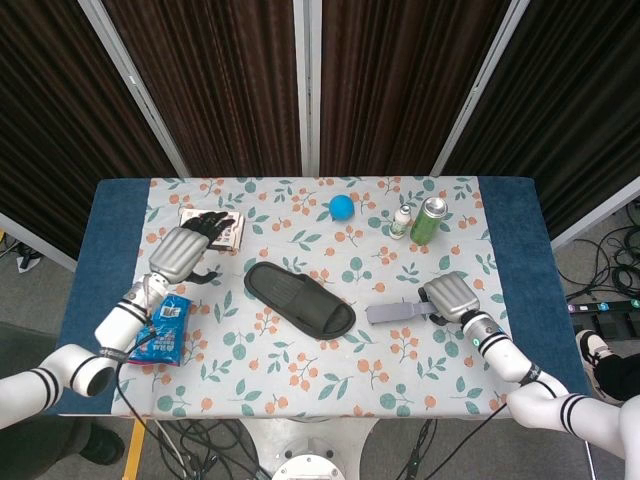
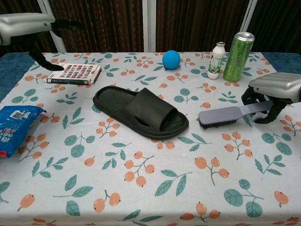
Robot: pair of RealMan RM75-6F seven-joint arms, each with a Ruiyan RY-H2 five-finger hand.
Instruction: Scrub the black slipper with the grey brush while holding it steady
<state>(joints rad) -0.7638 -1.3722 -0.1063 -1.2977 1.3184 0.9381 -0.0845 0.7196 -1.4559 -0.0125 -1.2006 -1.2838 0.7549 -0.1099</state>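
Observation:
The black slipper point(image 1: 300, 298) point(image 2: 141, 112) lies flat in the middle of the table, with nothing touching it. My left hand point(image 1: 185, 250) point(image 2: 28, 23) is raised off to the slipper's left, near the book, fingers spread and empty. The grey brush point(image 1: 400, 313) point(image 2: 225, 116) rests bristles down on the cloth to the right of the slipper. My right hand point(image 1: 452, 297) point(image 2: 275, 89) curls around the brush's handle and holds it, a short gap away from the slipper's toe end.
A patterned book point(image 1: 210, 228) point(image 2: 73, 74) lies at the back left. At the back stand a blue ball point(image 1: 342, 207), a small white bottle point(image 1: 401, 221) and a green can point(image 1: 428, 220). A blue snack packet point(image 1: 160, 325) lies at the left edge.

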